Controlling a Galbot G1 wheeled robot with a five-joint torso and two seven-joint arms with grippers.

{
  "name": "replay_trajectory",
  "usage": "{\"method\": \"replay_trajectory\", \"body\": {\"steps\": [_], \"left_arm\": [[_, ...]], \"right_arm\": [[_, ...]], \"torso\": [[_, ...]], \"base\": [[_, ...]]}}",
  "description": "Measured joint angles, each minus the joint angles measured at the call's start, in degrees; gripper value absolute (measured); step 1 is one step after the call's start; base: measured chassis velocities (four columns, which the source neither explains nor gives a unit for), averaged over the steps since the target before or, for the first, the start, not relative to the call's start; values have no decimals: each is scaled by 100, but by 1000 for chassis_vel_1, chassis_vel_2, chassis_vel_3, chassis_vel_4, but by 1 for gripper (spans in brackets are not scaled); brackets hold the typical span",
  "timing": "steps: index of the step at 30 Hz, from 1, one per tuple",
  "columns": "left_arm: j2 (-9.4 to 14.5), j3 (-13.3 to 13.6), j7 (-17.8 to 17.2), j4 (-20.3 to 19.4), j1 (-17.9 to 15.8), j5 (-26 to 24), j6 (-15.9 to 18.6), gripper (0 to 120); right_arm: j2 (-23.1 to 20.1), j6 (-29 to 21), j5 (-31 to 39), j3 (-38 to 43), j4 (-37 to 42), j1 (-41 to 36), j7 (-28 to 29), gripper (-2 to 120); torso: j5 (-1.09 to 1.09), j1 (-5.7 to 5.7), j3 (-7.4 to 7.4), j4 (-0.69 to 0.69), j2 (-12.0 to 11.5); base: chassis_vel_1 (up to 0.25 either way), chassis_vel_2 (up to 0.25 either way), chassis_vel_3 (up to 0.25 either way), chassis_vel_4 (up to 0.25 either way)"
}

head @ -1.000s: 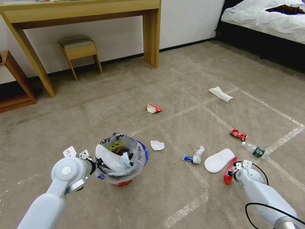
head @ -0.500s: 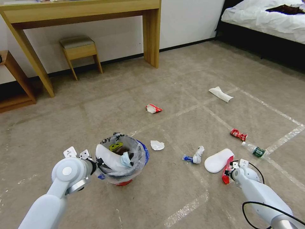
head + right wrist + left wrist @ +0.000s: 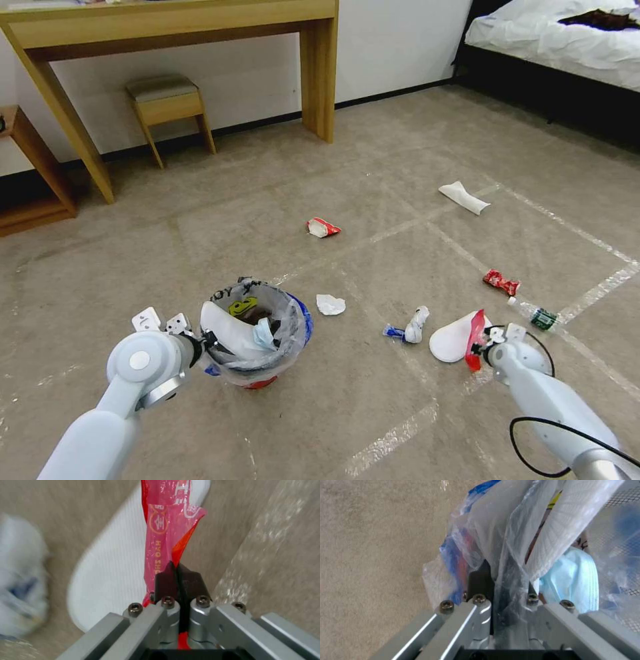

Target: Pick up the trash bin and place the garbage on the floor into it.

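Head view high, facing down at floor (image 3: 400,167), wrist views close-up

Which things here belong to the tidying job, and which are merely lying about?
Job: trash bin held by left tool; red wrapper held by right tool; white slipper; crumpled paper.
Not job: stool; desk; bed.

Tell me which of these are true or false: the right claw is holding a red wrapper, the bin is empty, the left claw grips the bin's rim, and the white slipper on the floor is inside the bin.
1. The right gripper is shut on a red wrapper. True.
2. The trash bin is empty. False: it already holds a white slipper and a blue face mask.
3. The left gripper grips the bin's rim. True: it pinches rim and plastic liner.
4. The white slipper near the right gripper is in the bin. False: it lies on the floor.
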Motion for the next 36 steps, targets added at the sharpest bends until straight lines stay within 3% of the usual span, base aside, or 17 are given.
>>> {"method": "replay_trajectory", "body": {"steps": [13, 16, 17, 19, 20, 22, 26, 29, 36], "left_arm": [[8, -125, -83, -134, 129, -83, -22, 4], [16, -131, -97, -145, 144, -107, -24, 4], [16, -131, -97, -145, 144, -107, -24, 4], [22, -131, -101, -148, 149, -113, -27, 4], [22, -131, -101, -148, 149, -113, -27, 4], [22, -130, -104, -167, 161, -125, -32, 4], [20, -133, -126, -202, 173, -140, -40, 4], [11, -137, -142, -242, 199, -159, -47, 4], [-16, -133, -148, -280, 219, -174, -56, 4]], "right_arm": [[-565, 370, 315, 607, 1940, -328, 38, 0], [-640, 1231, 404, 645, 2444, -153, -544, 0], [-640, 1231, 404, 645, 2444, -153, -544, 0], [-636, 1953, 402, 562, 2662, 36, -1186, 0], [-636, 1953, 402, 562, 2662, 36, -1186, 0], [-573, 2447, 559, 418, 2904, 275, -1671, 0], [-513, 2777, 703, 245, 3128, 450, -2054, 0], [-472, 3105, 904, -41, 3419, 592, -2687, 0], [-463, 3441, 1047, -591, 3563, 802, -3377, 0]], "torso": [[0, 0, 0, 2, 0], [-2, 0, 0, 3, 0], [-2, 0, 0, 3, 0], [-1, 0, 0, 0, 0], [-1, 0, 0, 0, 0], [-3, 0, 0, 2, 0], [-2, 0, 0, 3, 0], [-1, 0, 0, -1, 0], [-2, 0, 0, 1, 0]], "base": [[0, 0, 0, 0], [0, 0, 0, 0], [0, 0, 0, 0], [0, 0, 0, 0], [0, 0, 0, 0], [0, 0, 0, 0], [0, 0, 0, 0], [0, 0, 0, 0], [0, 0, 0, 0]]}}
